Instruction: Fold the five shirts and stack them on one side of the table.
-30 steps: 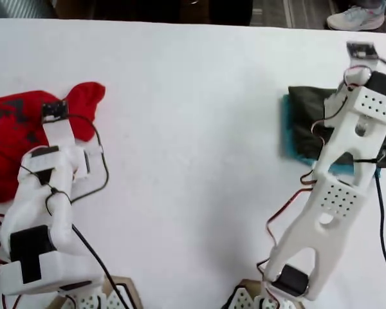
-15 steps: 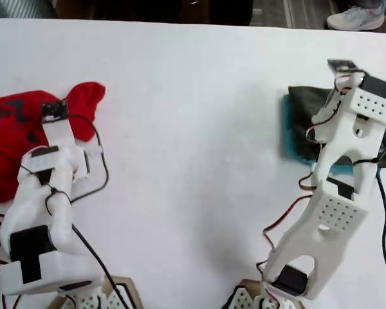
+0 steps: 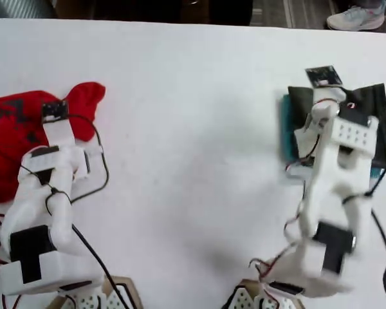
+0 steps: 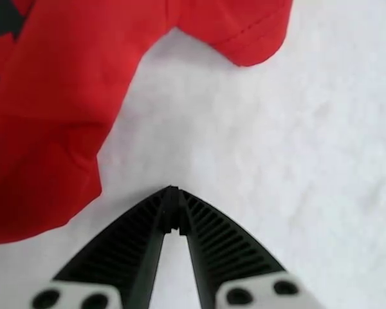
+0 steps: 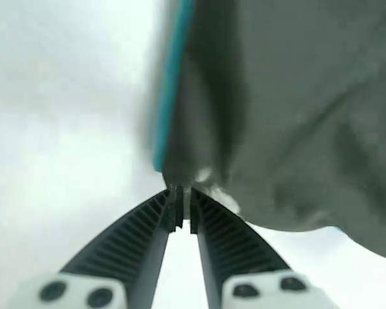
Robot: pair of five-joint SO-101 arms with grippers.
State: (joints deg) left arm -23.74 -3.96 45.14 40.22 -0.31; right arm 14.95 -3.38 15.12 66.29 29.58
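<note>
Right end effector [image 5: 181, 196] swung leftward, closed, at dark shirt [image 5: 296, 96] edge

White table [image 3: 193, 96], dark floor [image 3: 289, 13] beyond.

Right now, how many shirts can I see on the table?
3: a crumpled red shirt at the left, a folded dark shirt at the right, and a teal shirt under it, only its edge showing. Others may be hidden beneath.

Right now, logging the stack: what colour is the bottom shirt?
Teal shirt; its edge shows clearest in the high view.
</note>
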